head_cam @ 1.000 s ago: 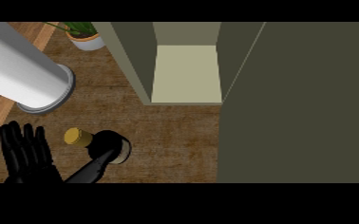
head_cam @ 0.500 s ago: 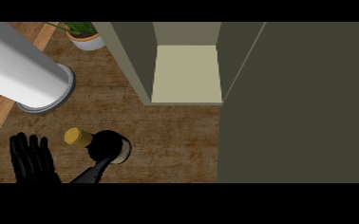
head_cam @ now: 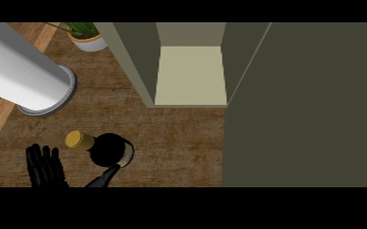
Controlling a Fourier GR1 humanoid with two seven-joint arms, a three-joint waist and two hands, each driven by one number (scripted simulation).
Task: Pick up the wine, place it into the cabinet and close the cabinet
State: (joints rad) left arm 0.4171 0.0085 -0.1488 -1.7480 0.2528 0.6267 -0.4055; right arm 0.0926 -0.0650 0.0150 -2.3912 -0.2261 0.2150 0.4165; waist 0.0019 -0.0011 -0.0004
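The wine (head_cam: 108,151) is a dark, near-black bottle with a round gold cap, seen almost from above; it stands on the brown counter with its cap tilted toward the upper left. It lies just right of the left hand's fingers (head_cam: 44,162), near but not touching them. The cabinet (head_cam: 191,63) stands open well up and right of those fingers, olive-walled with a pale shelf floor inside.

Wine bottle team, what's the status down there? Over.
Left hand open, low by the view's edge. Right hand not in view. Wine bottle upright on counter, ungrasped. Cabinet open; nothing between bottle and it.
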